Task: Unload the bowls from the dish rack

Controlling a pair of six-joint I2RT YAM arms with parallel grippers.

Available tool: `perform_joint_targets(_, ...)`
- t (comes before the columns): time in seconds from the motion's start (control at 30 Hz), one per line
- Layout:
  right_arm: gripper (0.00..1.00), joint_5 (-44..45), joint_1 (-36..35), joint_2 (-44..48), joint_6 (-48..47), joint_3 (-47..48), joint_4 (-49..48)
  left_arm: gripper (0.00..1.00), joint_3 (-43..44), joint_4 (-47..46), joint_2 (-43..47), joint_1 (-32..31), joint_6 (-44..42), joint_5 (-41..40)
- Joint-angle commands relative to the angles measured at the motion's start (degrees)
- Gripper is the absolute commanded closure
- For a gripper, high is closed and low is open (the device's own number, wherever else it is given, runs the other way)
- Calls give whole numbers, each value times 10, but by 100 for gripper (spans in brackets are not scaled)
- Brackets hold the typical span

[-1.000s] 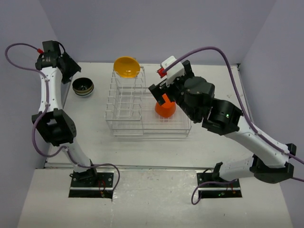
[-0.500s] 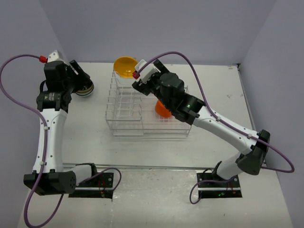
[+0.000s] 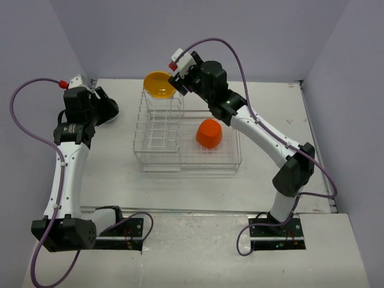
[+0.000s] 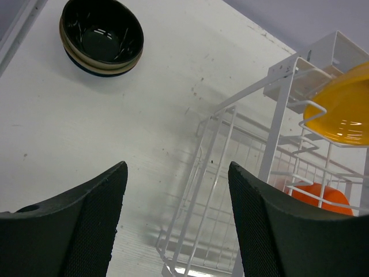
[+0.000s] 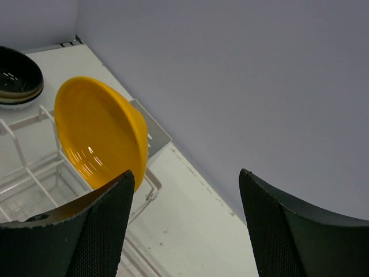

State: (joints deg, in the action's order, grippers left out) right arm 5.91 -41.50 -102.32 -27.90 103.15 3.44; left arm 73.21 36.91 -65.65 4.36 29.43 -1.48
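A yellow bowl (image 3: 159, 84) stands tilted on edge at the far end of the dish rack's (image 3: 157, 131) tall section. An orange-red bowl (image 3: 209, 133) lies upside down in the rack's low basket. My right gripper (image 3: 179, 84) hovers just right of the yellow bowl (image 5: 98, 133), open (image 5: 185, 173), its left finger (image 5: 109, 219) beside the rim and nothing between the fingers. My left gripper (image 3: 107, 107) is open (image 4: 177, 167) over bare table left of the rack (image 4: 230, 173). A black bowl (image 4: 102, 37) sits upright on the table beyond it, mostly hidden in the top view.
The back wall runs close behind the rack and the yellow bowl. The table's left edge (image 4: 17, 29) lies near the black bowl. White table surface (image 3: 180, 189) stretches in front of the rack.
My right arm left the orange-red bowl in the basket and swung back to the yellow bowl, its jaws narrowing a little. My left arm moved from the back-left corner over the black bowl.
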Motion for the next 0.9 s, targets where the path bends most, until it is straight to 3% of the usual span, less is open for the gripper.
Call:
perform_joint_targets(0.0,27,-59,3,-9,20,61,24,29,-11,-45,-7,1,-2,12)
perform_joint_targets(0.33,29,-115,5,-50,57,101,59,29,-8,-53,-21,2,-6,12)
perform_joint_targets(0.87,29,-123,5,-100,64,102,29,29,8,-60,-19,2,-1,27)
